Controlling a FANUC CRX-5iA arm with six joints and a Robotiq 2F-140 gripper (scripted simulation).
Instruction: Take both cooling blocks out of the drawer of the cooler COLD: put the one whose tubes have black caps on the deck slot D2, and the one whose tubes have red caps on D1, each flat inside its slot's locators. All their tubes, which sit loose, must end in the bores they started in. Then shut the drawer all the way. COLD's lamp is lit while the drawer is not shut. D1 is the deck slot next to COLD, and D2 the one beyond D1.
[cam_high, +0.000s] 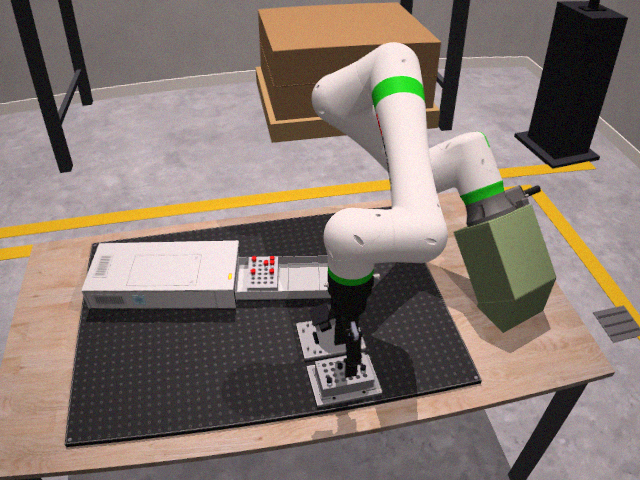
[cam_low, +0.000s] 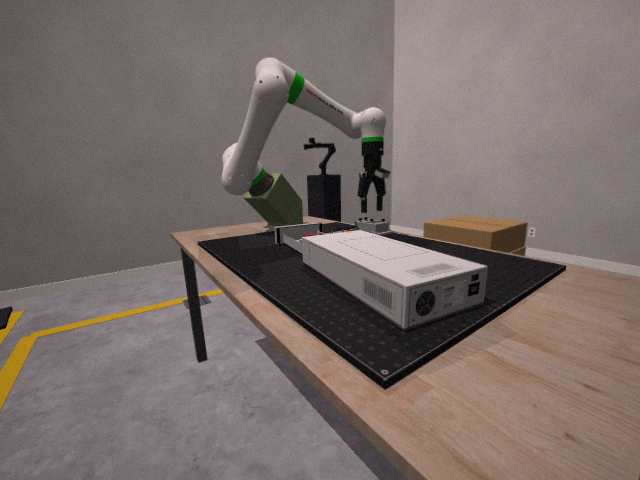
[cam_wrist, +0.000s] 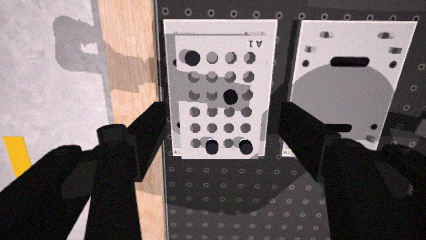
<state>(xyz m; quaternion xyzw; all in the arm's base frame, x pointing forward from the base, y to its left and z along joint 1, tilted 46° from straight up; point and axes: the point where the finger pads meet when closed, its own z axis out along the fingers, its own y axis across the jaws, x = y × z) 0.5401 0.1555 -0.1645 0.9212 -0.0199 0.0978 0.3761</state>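
The block with black-capped tubes (cam_high: 343, 379) lies flat on deck slot D2 near the table's front edge; in the wrist view (cam_wrist: 220, 90) it sits square on its plate, label A1 at the top. My gripper (cam_high: 350, 361) hangs straight above it, open and empty, its fingers spread either side of the block and clear of it. The block with red-capped tubes (cam_high: 262, 271) sits in the open drawer (cam_high: 284, 279) of the cooler COLD (cam_high: 160, 273). COLD's lamp (cam_high: 227, 276) glows yellow. Slot D1 (cam_high: 323, 341) is bare, also in the wrist view (cam_wrist: 352, 85).
The arm's green base (cam_high: 504, 268) stands at the table's right. The arm's elbow hangs over the drawer's outer end. A cardboard box (cam_high: 341, 56) and a black pillar (cam_high: 573, 82) stand on the floor behind.
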